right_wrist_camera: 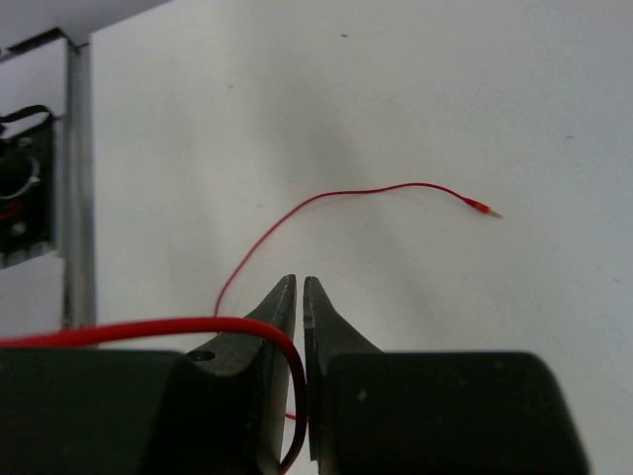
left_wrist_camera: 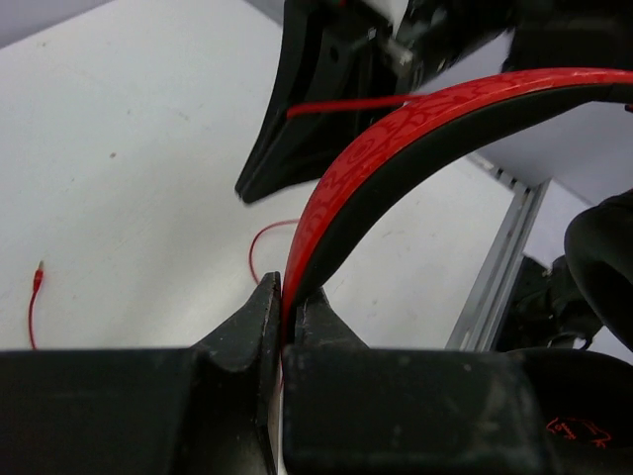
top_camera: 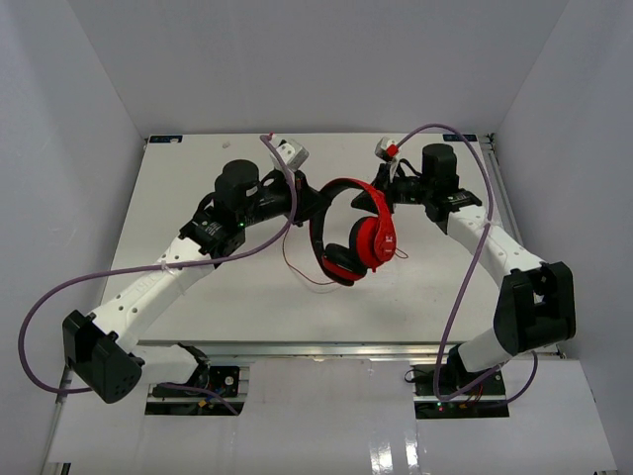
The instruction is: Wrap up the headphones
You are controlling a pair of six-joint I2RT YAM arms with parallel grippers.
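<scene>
The red headphones [top_camera: 360, 239] hang above the white table [top_camera: 227, 297], ear cups stacked at the lower right. My left gripper [top_camera: 315, 206] is shut on the red-black headband [left_wrist_camera: 396, 129]; in the left wrist view the band rises from between its closed jaws [left_wrist_camera: 289, 292]. My right gripper [top_camera: 388, 191] sits just right of the headband top. Its jaws [right_wrist_camera: 300, 285] are slightly open around the thin red cord [right_wrist_camera: 326, 198], which loops over the left finger into the gap. The loose cord [top_camera: 289, 259] trails on the table to its plug tip [right_wrist_camera: 482, 208].
Purple arm cables [top_camera: 465, 287] arc beside both arms. A metal rail [right_wrist_camera: 77, 178] runs along the table's near edge and also shows in the left wrist view [left_wrist_camera: 499, 267]. White walls enclose the table on three sides.
</scene>
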